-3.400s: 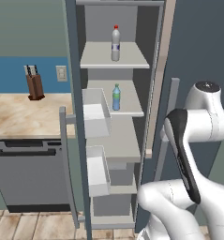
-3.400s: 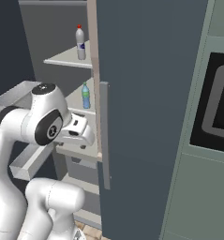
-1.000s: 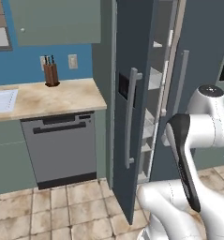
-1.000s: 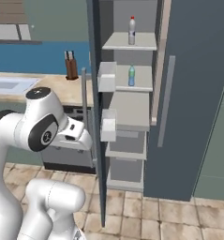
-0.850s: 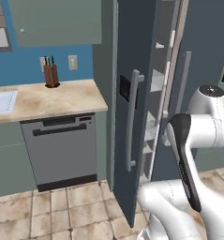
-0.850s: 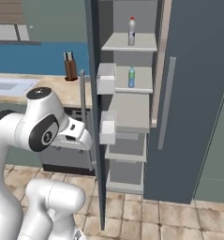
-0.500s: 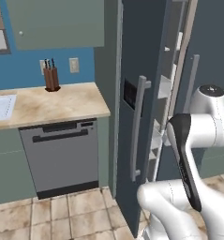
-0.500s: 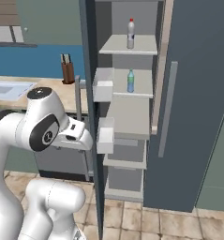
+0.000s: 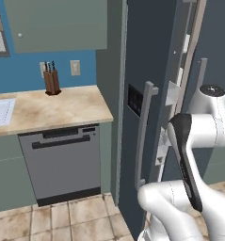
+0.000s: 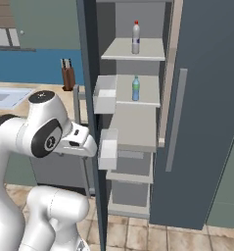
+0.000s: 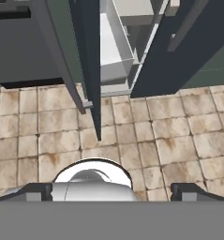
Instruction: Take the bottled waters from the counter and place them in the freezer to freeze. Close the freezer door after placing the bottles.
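Two bottles already stand inside the freezer (image 10: 138, 122), so what remains to handle is the freezer door (image 9: 147, 117).

Furthest left in the left base view lies the counter (image 9: 48, 110), with a knife block (image 9: 51, 83) at its back and a dishwasher (image 9: 64, 162) under it. To its right the freezer door stands ajar, its outer face and long vertical bar handle (image 9: 143, 134) turned toward the camera.

In the right base view the door is seen edge-on, its white bins (image 10: 107, 147) on the inner side. Right of it, the whitish bottle (image 10: 136, 37) sits on the upper shelf and the blue-green bottle (image 10: 135, 88) on the shelf below.

Judged from its height and bins, the door is likely heavy, stiff and smooth-faced. The handle, or the flat outer face at mid-height, looks the best place to press; pushing far from the hinge should ease the swing.

The pincer (image 11: 111, 190) hangs wide apart and empty, looking down at the floor tiles (image 11: 146, 140) before the door's lower edge.
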Available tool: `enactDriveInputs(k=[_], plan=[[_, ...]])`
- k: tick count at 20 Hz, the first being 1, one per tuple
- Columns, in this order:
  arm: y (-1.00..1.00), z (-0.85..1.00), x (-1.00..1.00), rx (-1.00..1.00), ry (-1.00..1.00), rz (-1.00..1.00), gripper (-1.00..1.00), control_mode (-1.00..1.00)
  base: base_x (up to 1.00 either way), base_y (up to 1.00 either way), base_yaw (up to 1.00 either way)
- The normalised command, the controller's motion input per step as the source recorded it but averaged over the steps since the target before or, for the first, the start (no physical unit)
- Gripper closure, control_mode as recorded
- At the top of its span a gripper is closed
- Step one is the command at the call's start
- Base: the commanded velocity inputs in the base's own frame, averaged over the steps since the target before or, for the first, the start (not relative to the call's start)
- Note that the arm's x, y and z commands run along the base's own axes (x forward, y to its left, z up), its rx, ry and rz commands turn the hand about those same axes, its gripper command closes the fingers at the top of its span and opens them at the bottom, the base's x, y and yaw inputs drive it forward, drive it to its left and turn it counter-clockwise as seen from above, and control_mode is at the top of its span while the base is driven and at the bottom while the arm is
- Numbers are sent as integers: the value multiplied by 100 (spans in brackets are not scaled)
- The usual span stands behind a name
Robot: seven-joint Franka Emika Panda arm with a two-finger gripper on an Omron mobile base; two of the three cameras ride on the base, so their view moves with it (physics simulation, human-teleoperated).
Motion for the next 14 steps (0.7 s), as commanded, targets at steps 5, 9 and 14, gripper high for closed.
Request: enactDriveInputs(k=[5, 9, 14], plan=[[1, 0, 0, 0, -1, 0, -100, -100, 0, 0, 0], [52, 19, 1, -9, -25, -12, -100, -100, 0, 0, 0], [70, 8, 22, -13, -18, -27, -100, -100, 0, 0, 0]])
